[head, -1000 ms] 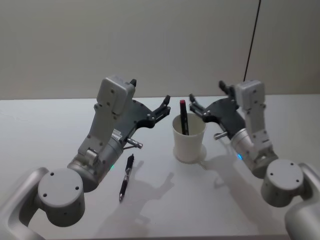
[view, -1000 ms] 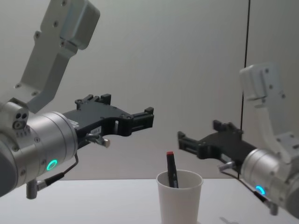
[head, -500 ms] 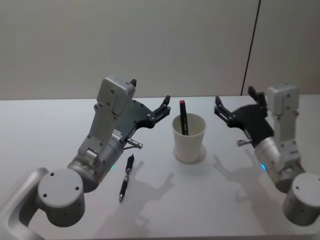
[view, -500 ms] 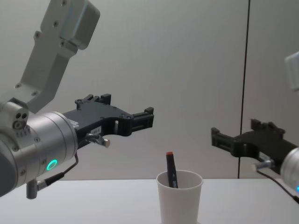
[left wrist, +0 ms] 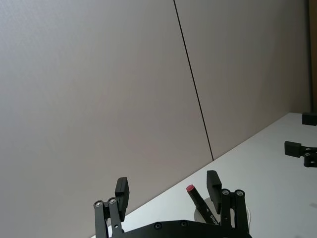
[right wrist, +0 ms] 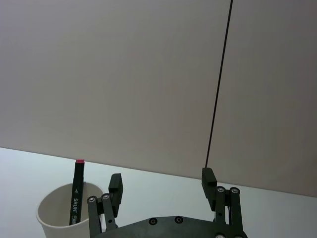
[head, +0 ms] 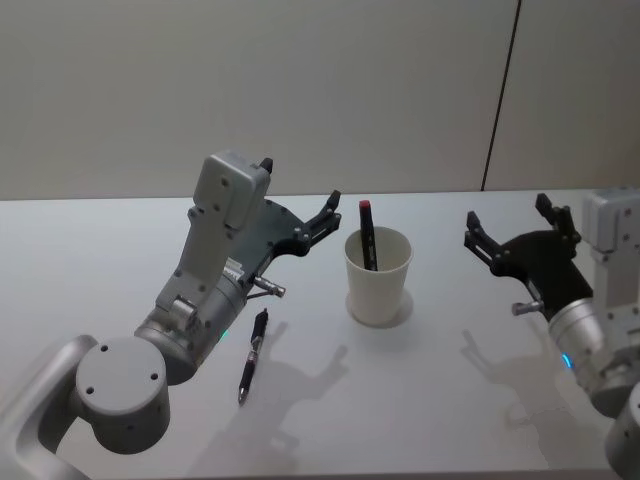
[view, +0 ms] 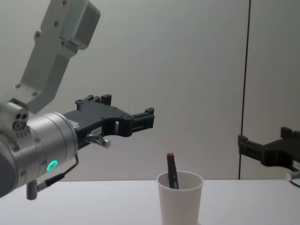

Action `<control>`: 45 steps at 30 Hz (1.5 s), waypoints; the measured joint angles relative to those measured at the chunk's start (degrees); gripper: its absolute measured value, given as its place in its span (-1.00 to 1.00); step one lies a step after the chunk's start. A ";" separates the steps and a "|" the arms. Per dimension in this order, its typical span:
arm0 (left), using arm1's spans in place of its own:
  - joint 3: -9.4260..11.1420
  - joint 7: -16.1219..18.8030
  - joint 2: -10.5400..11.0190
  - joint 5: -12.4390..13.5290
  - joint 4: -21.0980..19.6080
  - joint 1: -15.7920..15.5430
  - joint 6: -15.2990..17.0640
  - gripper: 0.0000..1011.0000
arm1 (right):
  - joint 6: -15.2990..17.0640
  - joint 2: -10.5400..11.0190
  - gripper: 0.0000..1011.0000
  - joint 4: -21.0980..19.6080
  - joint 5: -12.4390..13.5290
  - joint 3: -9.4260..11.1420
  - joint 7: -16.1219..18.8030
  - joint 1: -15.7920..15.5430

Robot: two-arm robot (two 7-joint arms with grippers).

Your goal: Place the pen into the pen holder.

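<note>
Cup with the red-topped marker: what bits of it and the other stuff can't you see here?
Marker: lower part hidden by the cup wall, head view.
Cup base: cut off by the chest view's bottom edge.
Cup in left wrist view: mostly hidden behind the left tool.
Pen on the table: any lettering too small, head view.
Right tool: partly cut off by the chest view's right edge.

Right claw [head: 506, 212] pulled back rightward, away from pen holder [head: 378, 287].
</note>
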 joint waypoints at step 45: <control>-1.69 5.79 -1.17 -12.20 0.97 1.46 12.81 0.98 | 2.08 2.03 0.98 -4.73 1.82 1.11 -1.09 -3.85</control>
